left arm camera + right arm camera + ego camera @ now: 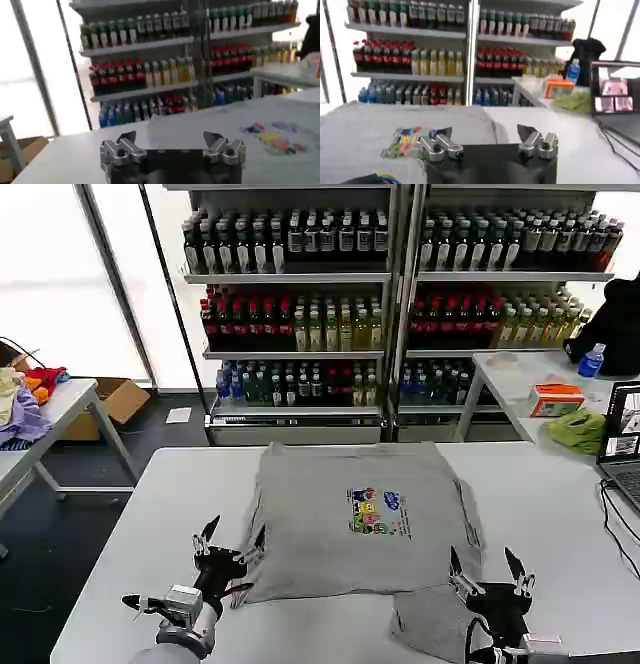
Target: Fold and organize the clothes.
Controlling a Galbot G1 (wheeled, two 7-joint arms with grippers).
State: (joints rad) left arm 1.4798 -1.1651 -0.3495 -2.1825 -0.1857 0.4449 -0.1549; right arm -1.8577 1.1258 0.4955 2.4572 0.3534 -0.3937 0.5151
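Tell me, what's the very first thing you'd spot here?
A grey T-shirt with a colourful chest print lies spread in the middle of the white table. The left gripper and right gripper hover at its near corners, fingers open. Behind, shelves of bottles fill the wall.

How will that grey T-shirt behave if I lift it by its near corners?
The grey T-shirt will likely sag and drape, since it lies limp and flat on the white table. It looks light; one open gripper per corner, left gripper and right gripper, should carry it. Its folded-under sleeves may drop open.
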